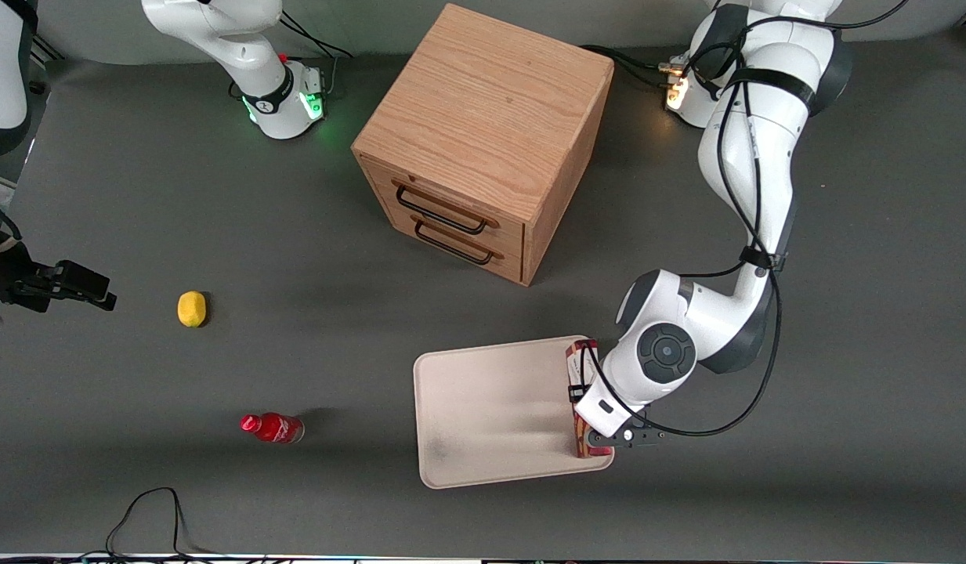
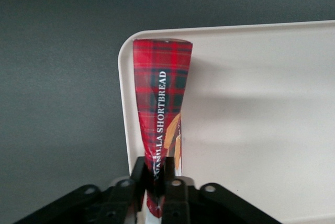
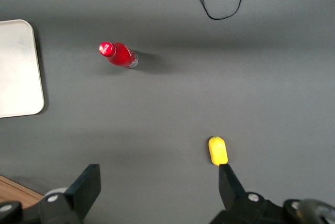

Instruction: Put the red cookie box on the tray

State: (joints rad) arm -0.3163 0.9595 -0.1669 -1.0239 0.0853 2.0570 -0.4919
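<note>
The red cookie box (image 1: 581,368), a long narrow tartan carton, is upright, narrow side down, along the short edge of the tray (image 1: 490,407) that lies toward the working arm's end. My left gripper (image 1: 584,411) is shut on the box from above, near the middle of its length. In the left wrist view the black fingers (image 2: 138,178) pinch the box (image 2: 161,93) between them, with the gripper (image 2: 156,182) over the cream tray's (image 2: 251,103) rim. I cannot tell whether the box rests on the tray or hangs just above it.
A wooden drawer cabinet (image 1: 483,141) stands farther from the front camera than the tray. A small red bottle (image 1: 273,428) and a yellow lemon (image 1: 191,308) lie toward the parked arm's end. A black cable (image 1: 150,509) loops at the table's near edge.
</note>
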